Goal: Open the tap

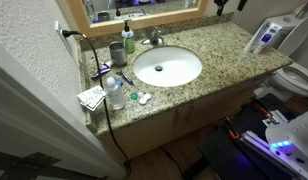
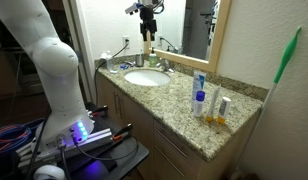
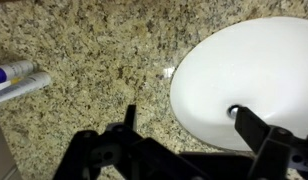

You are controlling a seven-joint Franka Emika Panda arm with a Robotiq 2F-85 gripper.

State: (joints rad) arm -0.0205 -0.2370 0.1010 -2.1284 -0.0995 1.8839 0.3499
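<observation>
Jaws: nearest the wrist camera, two dark fingers (image 3: pixel 264 135) spread wide with nothing between them, so we read them as open and empty.
Below them: speckled granite worktop (image 3: pixel 104 50) and part of the white oval sink (image 3: pixel 244 70); two tubes (image 3: pixel 14 78) lie at the left edge.
Tap: the tap (image 1: pixel 154 38) stands on the worktop at the back rim of the sink, under the mirror (image 2: pixel 199 30); the wrist view does not show it.
Look of it: small, silvery chrome, with a short spout towards the bowl. The lever is too small for us to tell its position, and we see no water.
Height: in an exterior view the arm (image 2: pixel 44 60) holds the jaws high above the sink, well apart from the tap.
Neighbours: green soap bottle (image 1: pixel 128 38) and grey cup (image 1: pixel 117 52) just beside the tap.
Risk one: polished chrome is slick — we expect a finger could slide off the lever if it lands near the tip.
Risk two: a descent drifting sideways could topple the bottle or cup.
Risk three: pressing down too hard could jam the jaws against the fixed tap body.
</observation>
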